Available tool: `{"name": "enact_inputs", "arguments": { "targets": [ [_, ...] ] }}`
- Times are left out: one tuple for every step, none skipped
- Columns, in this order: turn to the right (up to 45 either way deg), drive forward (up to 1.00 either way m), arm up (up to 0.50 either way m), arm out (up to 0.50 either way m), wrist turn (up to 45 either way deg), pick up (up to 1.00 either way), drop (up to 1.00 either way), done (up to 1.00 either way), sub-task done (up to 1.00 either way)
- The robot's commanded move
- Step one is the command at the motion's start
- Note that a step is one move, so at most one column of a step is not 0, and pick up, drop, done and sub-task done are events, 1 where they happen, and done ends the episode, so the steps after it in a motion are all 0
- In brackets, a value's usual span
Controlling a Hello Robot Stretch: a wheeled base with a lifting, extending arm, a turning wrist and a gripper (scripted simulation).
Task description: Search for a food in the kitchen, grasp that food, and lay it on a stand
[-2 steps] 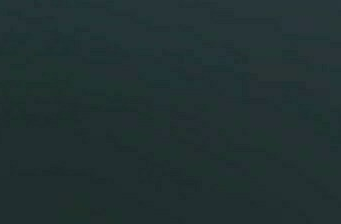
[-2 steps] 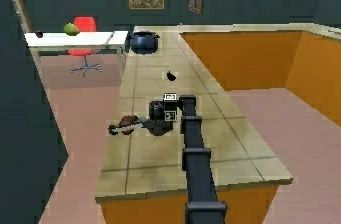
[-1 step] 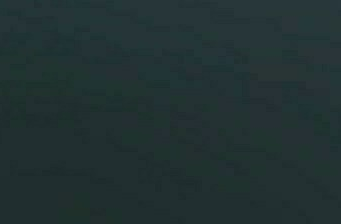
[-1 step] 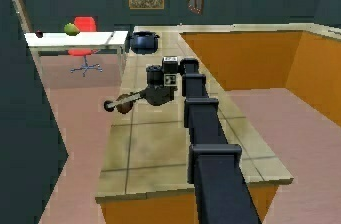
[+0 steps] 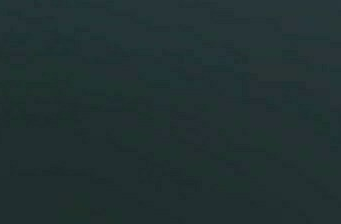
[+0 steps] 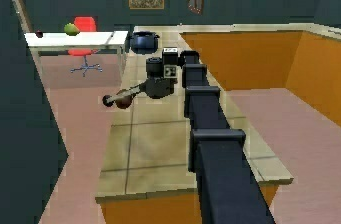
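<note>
The dark arm (image 6: 218, 140) reaches out over a long tiled counter (image 6: 153, 150) in the arm side view. At its far end the gripper (image 6: 116, 98) points toward the counter's left edge. A small round brown-red thing (image 6: 122, 97) sits right at the fingers, with counter top and floor behind it. I cannot tell whether the gripper holds it. Farther along the counter stands a dark blue pot (image 6: 143, 42). A white table (image 6: 98, 40) at the back left carries a small dark red and a green rounded thing (image 6: 76, 27).
A dark teal surface (image 5: 168, 110) stands very close in the forward view. In the arm side view a dark wall (image 6: 8, 130) rises at the left. A red swivel chair (image 6: 83, 60) stands under the white table. Orange counter walls (image 6: 248, 55) enclose a floor bay at the right.
</note>
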Motion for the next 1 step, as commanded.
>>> {"name": "enact_inputs", "arguments": {
  "targets": [
    [0.0, 0.0, 0.0, 0.0, -45.0, 0.0, 0.0, 0.0, 0.0]
  ]
}}
